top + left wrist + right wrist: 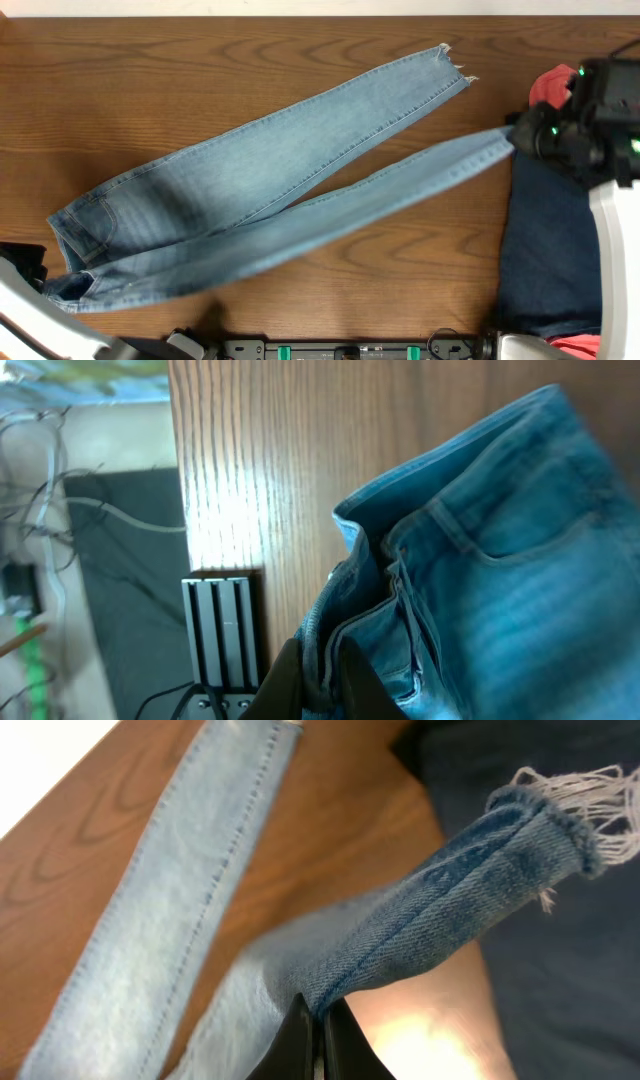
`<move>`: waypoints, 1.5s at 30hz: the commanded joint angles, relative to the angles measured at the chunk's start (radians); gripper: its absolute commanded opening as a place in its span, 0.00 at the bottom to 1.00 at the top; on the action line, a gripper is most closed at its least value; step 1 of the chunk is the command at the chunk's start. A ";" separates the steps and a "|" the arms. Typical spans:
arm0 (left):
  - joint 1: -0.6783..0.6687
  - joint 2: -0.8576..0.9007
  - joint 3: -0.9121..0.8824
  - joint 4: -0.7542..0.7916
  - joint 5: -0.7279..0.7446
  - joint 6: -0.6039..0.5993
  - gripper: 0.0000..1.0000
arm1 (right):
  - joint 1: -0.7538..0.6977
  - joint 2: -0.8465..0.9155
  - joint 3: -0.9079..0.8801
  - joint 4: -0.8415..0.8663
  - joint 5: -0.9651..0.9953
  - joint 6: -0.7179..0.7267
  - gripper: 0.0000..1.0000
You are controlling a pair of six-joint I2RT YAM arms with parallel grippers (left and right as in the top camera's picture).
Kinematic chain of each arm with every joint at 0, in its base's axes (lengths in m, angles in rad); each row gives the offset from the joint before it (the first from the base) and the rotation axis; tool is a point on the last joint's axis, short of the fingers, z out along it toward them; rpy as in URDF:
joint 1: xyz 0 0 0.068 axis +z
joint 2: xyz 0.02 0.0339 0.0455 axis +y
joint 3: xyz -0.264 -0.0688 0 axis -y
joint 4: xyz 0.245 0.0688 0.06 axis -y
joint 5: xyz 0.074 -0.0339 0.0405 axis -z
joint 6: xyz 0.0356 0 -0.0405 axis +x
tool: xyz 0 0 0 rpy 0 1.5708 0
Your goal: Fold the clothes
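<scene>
Though clamped at waistband (440, 460) by closed left fingers (283, 685) and at frayed hem (560, 820) by closed right fingers (293, 1042), probably limp, fairly heavy denim jeans (230, 190); best held by thick seams.

Faded matt denim jeans (270, 190), frayed hems, glossy grained wood table (150, 80)

The left arm (40, 320) reaches in at the near left corner of the table (150, 80), its left claw (325, 665) pinched tight on the waistband of the jeans (250, 190). The right arm (612, 250) runs along the right edge. Its right claw (520, 135) is clamped on one leg just short of the frayed hem, fingers (300, 1035) nearly meeting.
</scene>
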 commanded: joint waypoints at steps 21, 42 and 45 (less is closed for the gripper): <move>-0.107 0.302 -0.006 0.397 0.014 -0.043 0.06 | 0.012 0.483 0.016 0.710 -0.269 0.112 0.01; -0.183 0.309 -0.006 0.396 -0.016 0.015 0.45 | 0.006 0.701 0.017 0.692 -0.399 -0.179 0.94; -0.183 0.309 -0.006 0.355 -0.059 0.015 0.46 | -0.005 0.701 0.017 0.581 -0.397 -0.285 0.89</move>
